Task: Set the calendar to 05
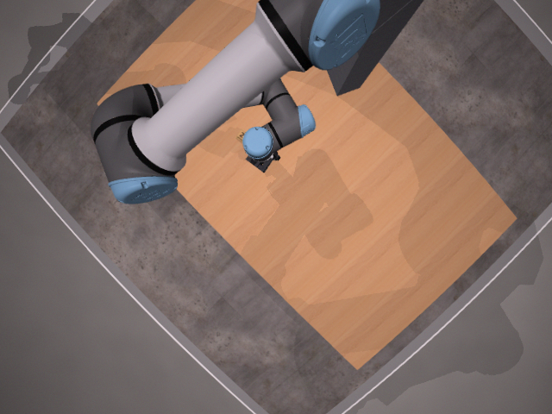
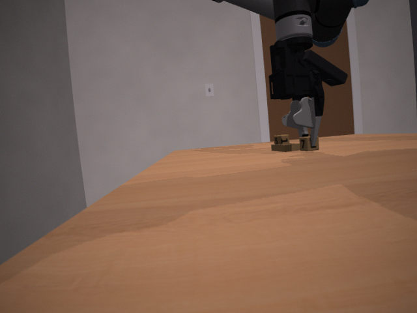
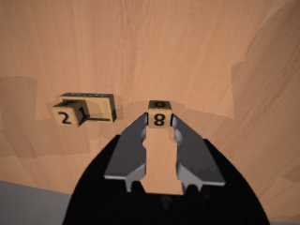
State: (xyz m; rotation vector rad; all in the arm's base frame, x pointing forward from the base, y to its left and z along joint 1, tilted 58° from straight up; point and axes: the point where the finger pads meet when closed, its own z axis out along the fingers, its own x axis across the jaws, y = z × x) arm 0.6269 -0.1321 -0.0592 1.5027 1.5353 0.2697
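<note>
One cube point(image 2: 304, 144) point(image 3: 159, 119) sits between the jaws point(image 2: 309, 139), beside the tray point(image 2: 281, 147) point(image 3: 102, 104).

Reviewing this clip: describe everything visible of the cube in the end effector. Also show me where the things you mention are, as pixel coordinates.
The cube point(image 2: 303, 144) point(image 3: 159, 120) is small, tan and wood-like, with dark numerals: 8 on one face, 7 on another, others partly seen. It is clamped between the end effector's point(image 2: 309, 141) point(image 3: 159, 120) two grey fingertips, low by the table point(image 1: 401, 267) point(image 2: 202, 235) point(image 3: 197, 37), outside the tray. Whether it touches the wood is unclear.

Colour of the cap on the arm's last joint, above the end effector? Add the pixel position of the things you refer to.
Light blue cap point(image 1: 257, 141); best in the top view.
</note>
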